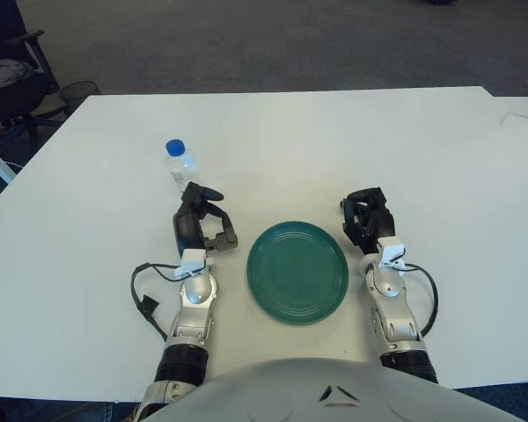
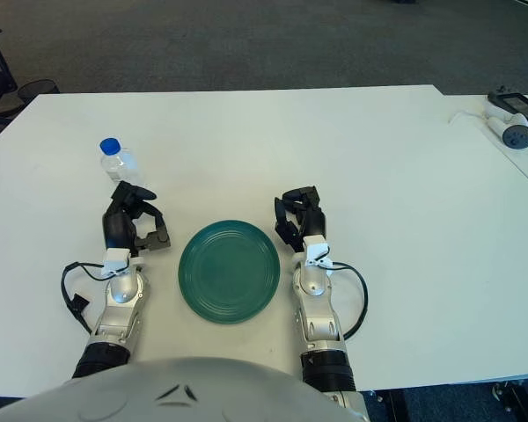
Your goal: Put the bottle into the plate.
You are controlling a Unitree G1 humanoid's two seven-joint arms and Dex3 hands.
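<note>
- Bare worktop (image 1: 334,141) lies between bottle (image 1: 181,166) and plate (image 1: 297,271)
- Left hand (image 1: 201,225) stands just before the bottle, partly blocking it

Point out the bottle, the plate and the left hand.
bottle (image 1: 181,167), left eye view, on its clear body under the blue cap.
plate (image 1: 297,272), left eye view, on its green centre.
left hand (image 1: 200,225), left eye view, on the middle of the hand.

Plate: round green plate (image 1: 297,271) on the white bench (image 1: 273,141), between both hands.
Bottle: clear plastic blue-capped bottle (image 1: 180,165) behind left hand (image 1: 199,227).
Right hand (image 1: 367,218): right of plate.
</note>
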